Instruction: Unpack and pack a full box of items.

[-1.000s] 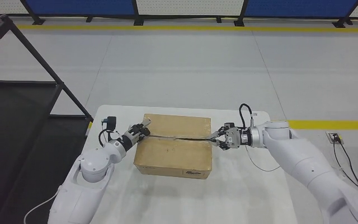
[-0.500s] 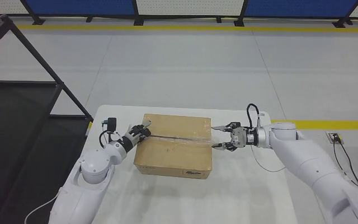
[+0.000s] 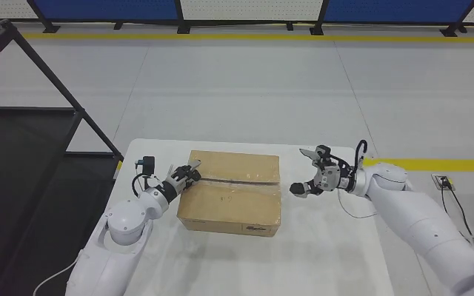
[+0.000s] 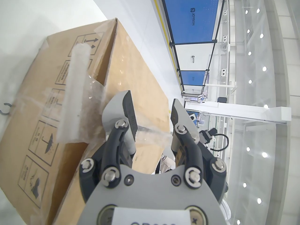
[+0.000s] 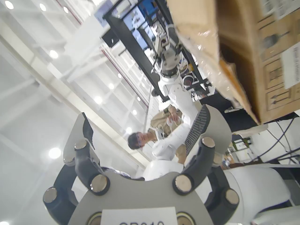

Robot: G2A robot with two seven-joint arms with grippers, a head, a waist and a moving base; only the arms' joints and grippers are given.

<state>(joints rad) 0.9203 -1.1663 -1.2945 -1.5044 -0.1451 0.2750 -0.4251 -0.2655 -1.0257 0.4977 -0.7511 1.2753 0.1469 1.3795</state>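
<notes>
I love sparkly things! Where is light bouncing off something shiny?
Left wrist view: clear tape on the box glints, ceiling lamps glare white. Right wrist view: crinkled tape at the box's corner sparkles. Top view: faint sheen along the tape.

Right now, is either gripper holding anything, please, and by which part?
Nothing is held: the left gripper open at the taped end of the box, the right gripper open beside it.

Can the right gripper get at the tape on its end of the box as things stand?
Probably yes: the right gripper is open beside that end of the cardboard box, with only bare table between them.
</notes>
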